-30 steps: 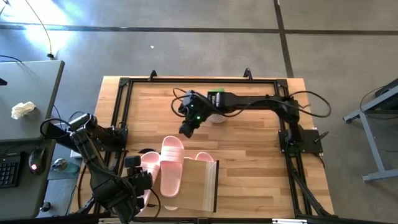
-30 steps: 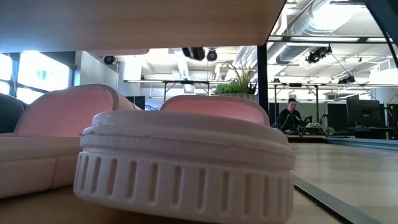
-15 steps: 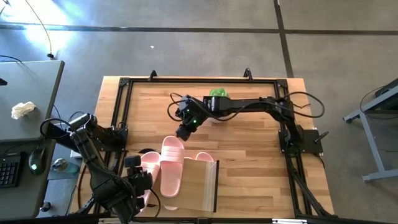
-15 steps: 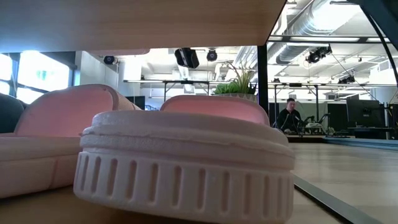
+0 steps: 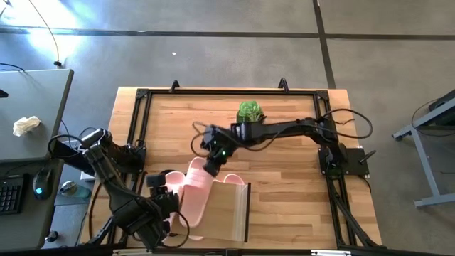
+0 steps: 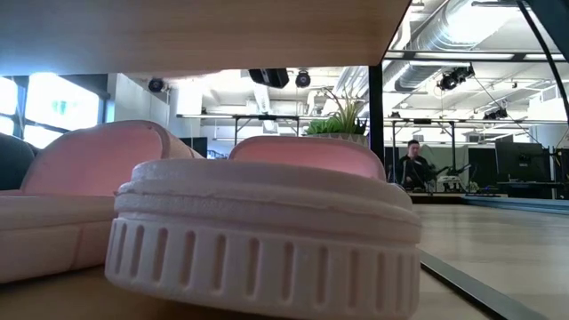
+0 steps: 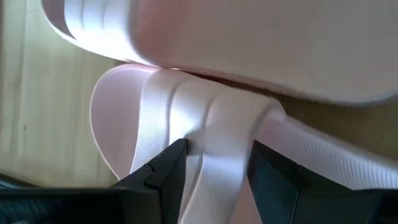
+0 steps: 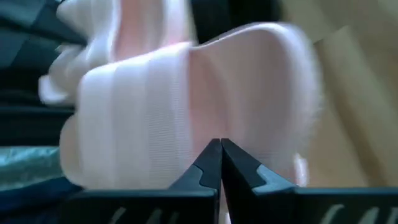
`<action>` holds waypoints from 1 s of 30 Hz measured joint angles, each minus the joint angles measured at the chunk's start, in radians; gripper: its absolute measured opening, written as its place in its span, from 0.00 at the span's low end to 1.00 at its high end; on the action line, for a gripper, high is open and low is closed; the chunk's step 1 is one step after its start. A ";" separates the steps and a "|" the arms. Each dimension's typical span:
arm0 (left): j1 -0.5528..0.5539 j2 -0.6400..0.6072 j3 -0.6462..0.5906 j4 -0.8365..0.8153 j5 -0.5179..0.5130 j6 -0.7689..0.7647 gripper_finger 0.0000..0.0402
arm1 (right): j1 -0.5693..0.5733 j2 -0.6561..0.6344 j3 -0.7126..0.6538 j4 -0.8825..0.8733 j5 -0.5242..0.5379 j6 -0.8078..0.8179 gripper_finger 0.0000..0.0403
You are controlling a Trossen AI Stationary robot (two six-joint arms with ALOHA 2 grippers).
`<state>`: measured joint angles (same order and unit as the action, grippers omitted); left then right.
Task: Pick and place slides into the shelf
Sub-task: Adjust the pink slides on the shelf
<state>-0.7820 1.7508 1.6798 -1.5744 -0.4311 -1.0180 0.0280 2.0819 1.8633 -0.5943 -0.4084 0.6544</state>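
Ribbed pink slide strap (image 7: 205, 143) pinched by left gripper (image 7: 214, 168); right gripper (image 8: 219, 163) closed, empty.

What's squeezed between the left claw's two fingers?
The ribbed strap of a light pink slide sits between the left claw's fingers, in the left wrist view.

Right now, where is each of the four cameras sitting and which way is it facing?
High view: above the table, looking straight down; both arms show, left gripper and right gripper at the pink slides by the shelf.
Low view: table height, under the shelf's top panel, facing the room past a pink slide's sole.
Left wrist view: past its fingers, clamped on a pink strap.
Right wrist view: past its shut fingers, facing a pink slide.
All views share pink slides.
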 joint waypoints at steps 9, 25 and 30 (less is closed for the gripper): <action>0.005 0.000 0.000 0.000 -0.007 0.010 0.37 | 0.019 0.000 0.000 0.007 0.015 0.001 0.00; 0.005 0.000 0.000 0.003 -0.008 -0.016 0.37 | -0.054 -0.075 0.000 -0.061 0.164 -0.094 0.00; 0.005 0.000 0.000 0.003 -0.008 -0.016 0.37 | -0.090 -0.055 0.000 -0.136 0.196 -0.114 0.00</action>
<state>-0.7773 1.7508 1.6798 -1.5715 -0.4389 -1.0340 -0.0616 2.0270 1.8633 -0.7305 -0.2120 0.5408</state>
